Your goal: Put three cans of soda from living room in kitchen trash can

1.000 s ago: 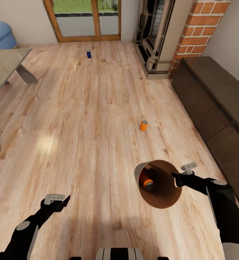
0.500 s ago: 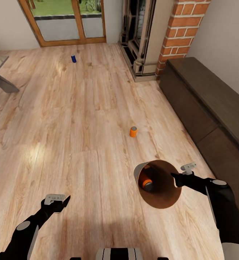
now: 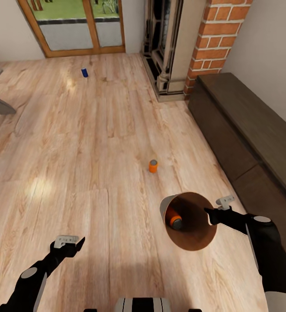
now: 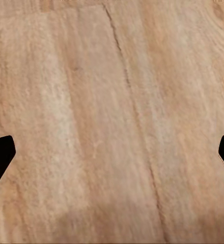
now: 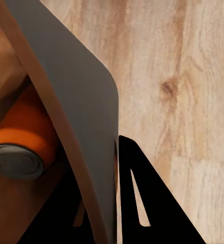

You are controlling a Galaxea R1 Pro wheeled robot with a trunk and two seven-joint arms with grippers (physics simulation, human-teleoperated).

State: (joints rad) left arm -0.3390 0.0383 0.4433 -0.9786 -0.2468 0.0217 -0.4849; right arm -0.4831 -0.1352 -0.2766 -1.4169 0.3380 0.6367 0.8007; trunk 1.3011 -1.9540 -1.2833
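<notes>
My right gripper (image 3: 212,215) is clamped on the tash can (image 3: 190,221) rim, tilted so the orange can inside (image 3: 174,220) stays put; left gripper (image 3: 70,243) apart & empty for the next orange can (image 3: 153,166) just ahead; blue can (image 3: 84,72) far off by the glass doors (image 3: 71,26).

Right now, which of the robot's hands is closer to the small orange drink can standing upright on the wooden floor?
The right hand, gripping the rim of the grey bin just behind the orange can. The left hand hangs farther back, off to the can's left.
</notes>
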